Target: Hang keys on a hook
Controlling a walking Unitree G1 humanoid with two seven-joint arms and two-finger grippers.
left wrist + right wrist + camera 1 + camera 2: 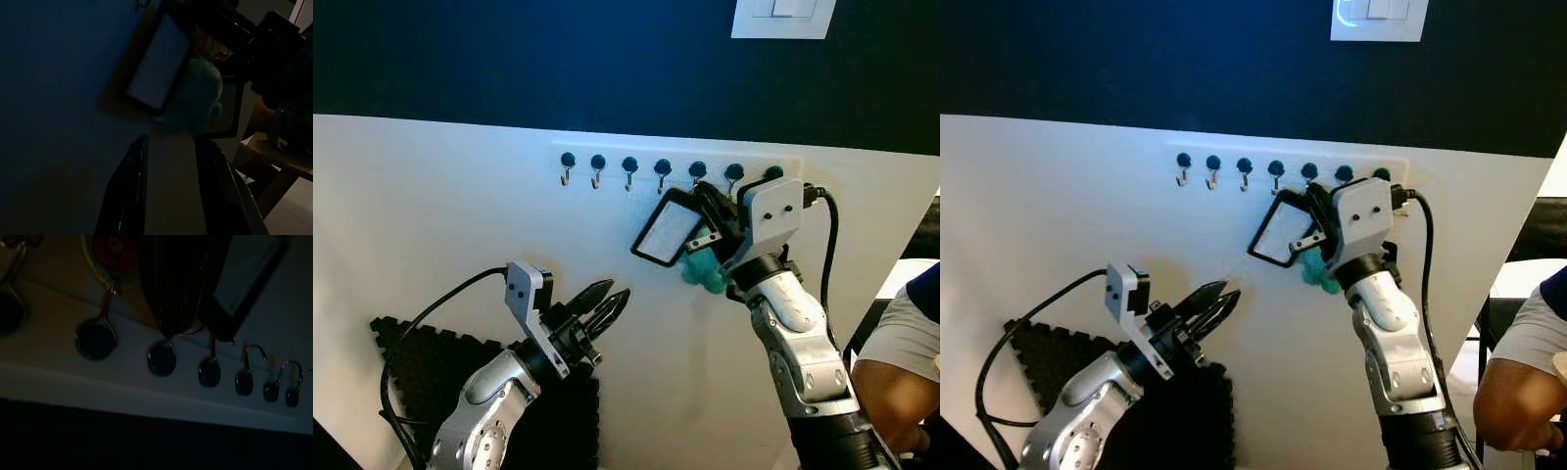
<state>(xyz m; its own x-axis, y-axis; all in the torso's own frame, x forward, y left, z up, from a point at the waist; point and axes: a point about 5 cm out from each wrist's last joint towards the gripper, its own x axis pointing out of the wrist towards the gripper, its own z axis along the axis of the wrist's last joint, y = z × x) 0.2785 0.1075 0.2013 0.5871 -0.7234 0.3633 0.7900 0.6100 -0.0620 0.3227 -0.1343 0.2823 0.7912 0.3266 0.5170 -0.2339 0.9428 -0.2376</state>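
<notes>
A row of several small dark-knobbed hooks (629,168) runs along a white wall panel. My right gripper (705,199) is raised to the hooks, just under the fifth hook (697,172), and is shut on a key bunch. From it hangs a black-framed white tag (666,233); a teal fluffy charm (705,274) hangs separately behind it. In the right wrist view the thin key ring (190,332) sits right beside a hook knob (161,360); whether it is over the hook is too dark to tell. My left gripper (607,305) hovers low on the left, open and holding nothing.
A black foam mat (426,367) leans at the lower left behind my left arm. A white light switch (781,18) sits on the dark wall above. A person's bare leg and white shorts (901,352) are at the right edge.
</notes>
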